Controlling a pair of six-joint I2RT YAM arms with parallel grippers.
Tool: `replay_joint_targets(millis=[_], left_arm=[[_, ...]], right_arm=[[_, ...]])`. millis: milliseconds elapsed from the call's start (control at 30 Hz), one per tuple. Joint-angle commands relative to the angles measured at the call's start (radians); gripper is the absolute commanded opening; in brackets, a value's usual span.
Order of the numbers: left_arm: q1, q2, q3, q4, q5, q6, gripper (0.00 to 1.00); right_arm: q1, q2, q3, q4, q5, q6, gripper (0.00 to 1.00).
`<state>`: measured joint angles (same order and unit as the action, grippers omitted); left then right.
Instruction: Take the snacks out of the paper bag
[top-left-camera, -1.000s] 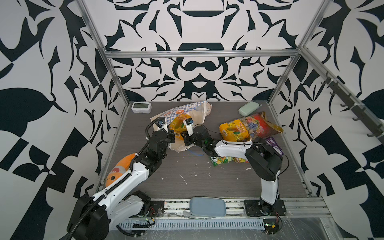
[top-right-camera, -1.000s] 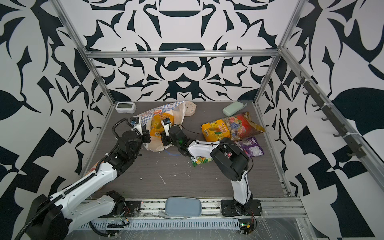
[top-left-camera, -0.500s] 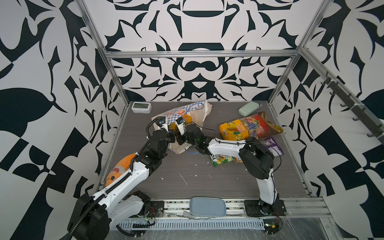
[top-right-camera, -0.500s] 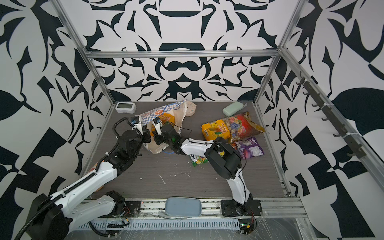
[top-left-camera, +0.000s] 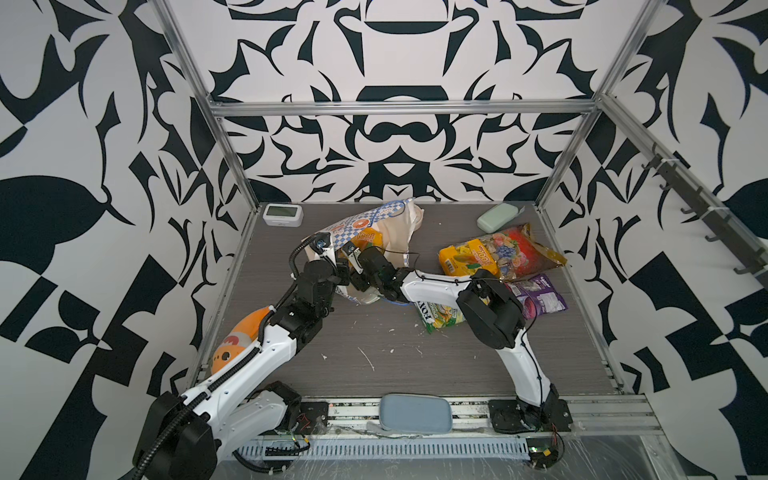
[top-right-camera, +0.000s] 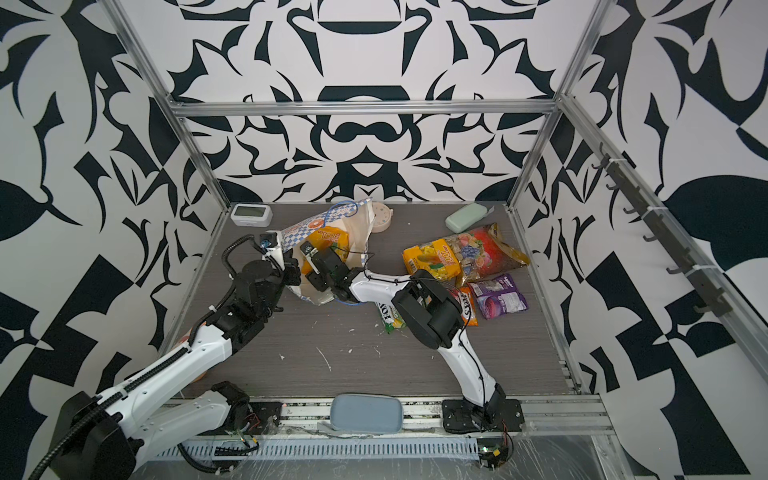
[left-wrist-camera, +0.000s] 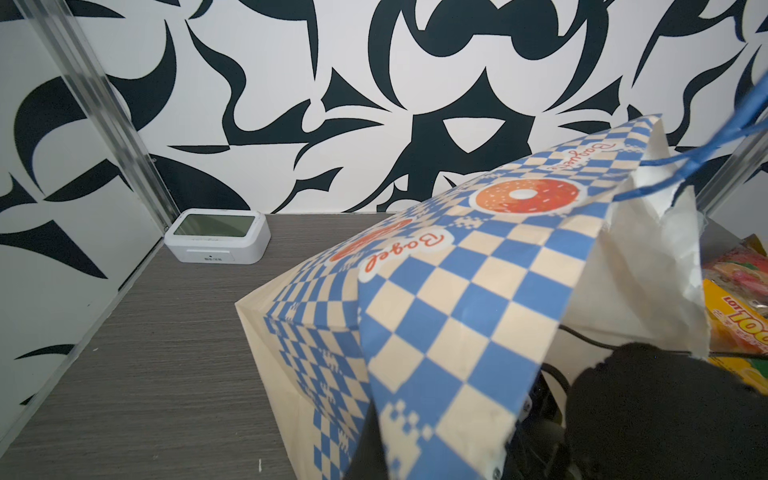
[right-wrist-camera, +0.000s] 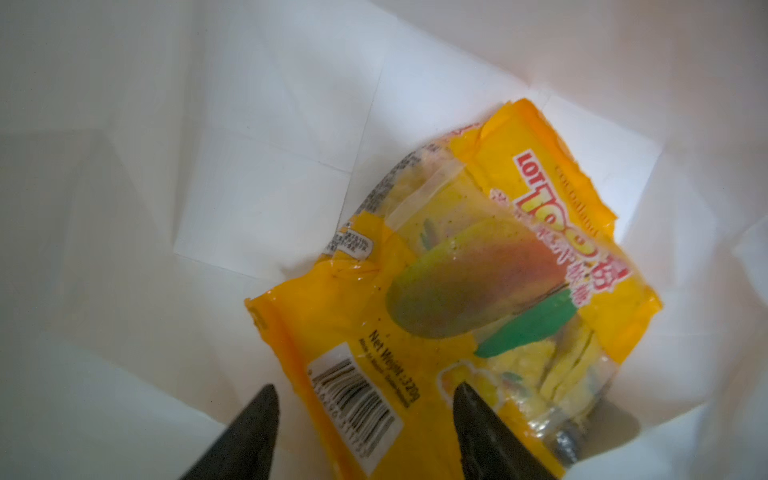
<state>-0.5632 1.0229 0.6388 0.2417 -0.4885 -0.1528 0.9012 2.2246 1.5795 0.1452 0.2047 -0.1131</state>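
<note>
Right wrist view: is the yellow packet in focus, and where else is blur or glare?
Right wrist view: the yellow packet has readable print and a slight gleam on its film; the right gripper is dark and blurred. Left wrist view: the paper bag is sharp, a black shape near the lens is out of focus. Both top views: even light, soft shadows.

paper bag (left-wrist-camera: 457, 316): blue-cream checks (orange donuts) | mango packet (right-wrist-camera: 415, 316): yellow-orange | table (top-left-camera: 395, 361): grey woodgrain

"Bagel" on bag (left-wrist-camera: 436, 299); apparently "LOT100" packet (right-wrist-camera: 457, 291)
</note>
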Motion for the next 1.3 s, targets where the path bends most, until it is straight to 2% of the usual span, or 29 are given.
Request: replay_joint_targets(millis=[0,67,100,267,500,633,700,967,1033,1200,1267], left_arm=[[-0.001,-0.007,0.005,0.033,0.019,0.003,0.0],[-0.002,-0.003,0.01,0.032,0.022,0.005,0.0],[-0.001,0.0,0.013,0.033,0.024,0.007,0.0],[-0.001,-0.001,0.016,0.032,0.03,0.01,0.0],[-0.001,-0.016,0.007,0.033,0.032,0.01,0.0],[-0.001,-0.038,-0.005,0.029,0.03,0.01,0.0],[-0.001,-0.048,-0.009,0.021,0.026,0.01,0.0],[-0.001,-0.066,-0.023,0.018,0.02,0.01,0.0],[0.0,-0.062,-0.021,0.018,0.018,0.01,0.0],[-0.001,-0.052,-0.017,0.023,0.017,0.011,0.0],[-0.001,-0.048,-0.016,0.024,0.021,0.009,0.0]], right_arm=[[0.025,0.004,0.045,-0.017,0.09,-0.164,0.72],[0.039,0.024,0.056,-0.006,0.113,-0.245,0.73],[0.049,0.036,0.063,0.001,0.125,-0.282,0.78],[0.078,0.107,0.132,-0.006,0.181,-0.417,0.82],[0.077,0.2,0.257,-0.081,0.141,-0.441,0.82],[0.068,0.285,0.366,-0.132,0.183,-0.432,0.81],[0.058,0.306,0.397,-0.128,0.209,-0.408,0.77],[0.03,0.34,0.455,-0.043,0.371,-0.376,0.42],[0.02,0.333,0.442,-0.008,0.389,-0.376,0.37],[0.014,0.303,0.388,0.12,0.445,-0.447,0.19],[0.013,0.283,0.349,0.19,0.467,-0.485,0.15]])
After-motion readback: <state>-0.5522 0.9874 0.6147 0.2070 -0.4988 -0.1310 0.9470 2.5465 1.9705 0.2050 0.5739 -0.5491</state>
